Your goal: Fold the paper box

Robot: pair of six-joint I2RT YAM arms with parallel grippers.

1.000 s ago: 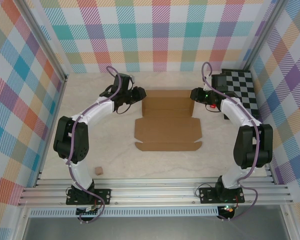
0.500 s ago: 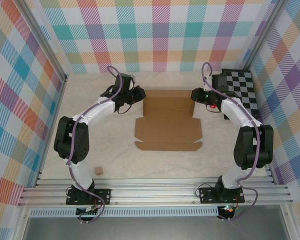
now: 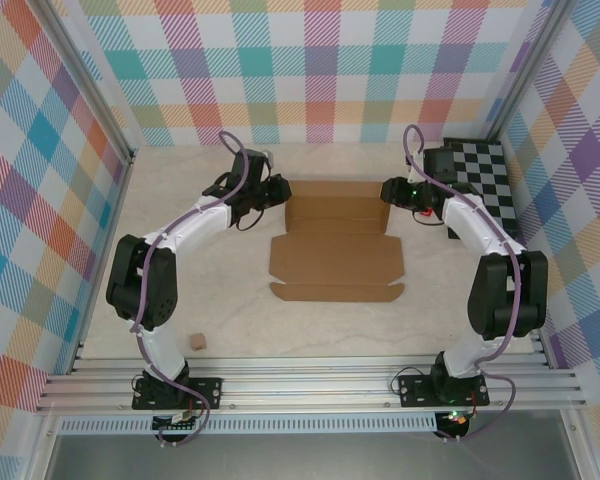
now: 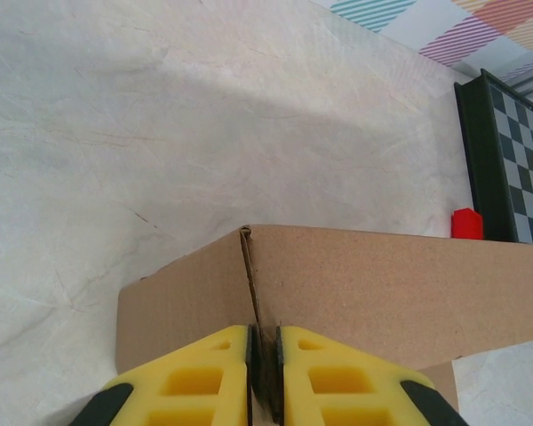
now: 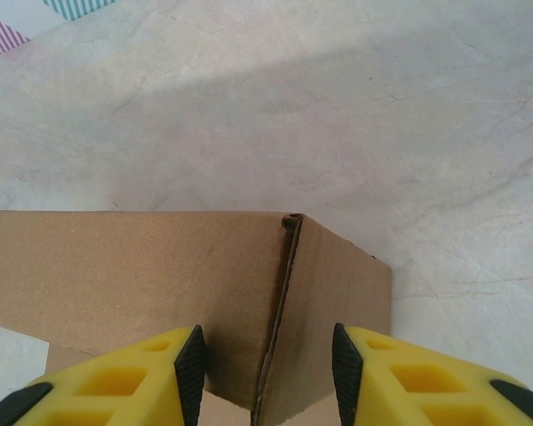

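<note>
Not much has moved in the last second: your right wrist shifted a hair, and the box (image 3: 335, 245) stayed put mid-bench (image 3: 230, 320). Your left fingers (image 4: 195, 377) are clamped on the raised flap at the box's 9 o'clock end, with the cardboard edge pinched between them. Your right fingers (image 5: 400, 377) are spread apart, one on either side of the upright corner at the 3 o'clock end. The box's near panel lies flat toward 6 o'clock.

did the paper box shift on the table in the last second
No. The paper box sits where it was, its right end just as far from the checkered board.
</note>
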